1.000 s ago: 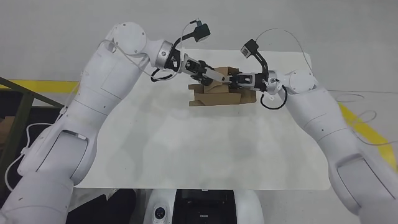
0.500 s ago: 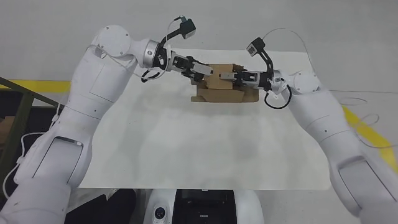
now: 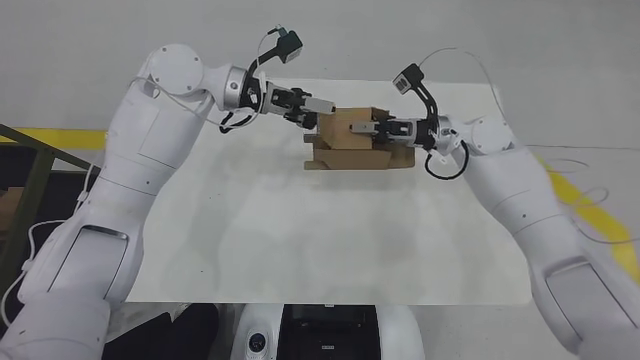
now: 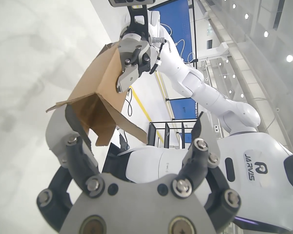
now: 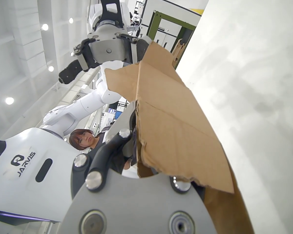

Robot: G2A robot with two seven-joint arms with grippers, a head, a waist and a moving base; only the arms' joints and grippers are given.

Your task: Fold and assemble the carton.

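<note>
**Left wrist view: carton gripped at one wall, other gripper spread beside it**

Nearest the lens, the left gripper (image 4: 134, 112) stands with its fingers spread wide. One finger (image 4: 73, 121) is at the edge of a loose flap of the brown carton (image 4: 97, 91). The carton is half-open, with its flaps hanging free. At its farther wall the right gripper (image 4: 120, 83) is clamped on the cardboard, one finger on the outside face. In the top view the carton is up in the air over the far half of the white table (image 3: 300, 240), between the two grippers.

grey left gripper (image 3: 322, 110) pointing 3 o'clock, jaws spread | grey right gripper (image 3: 375, 130) pointing 9 o'clock, clamped on brown cardboard carton (image 3: 350, 145)
</note>
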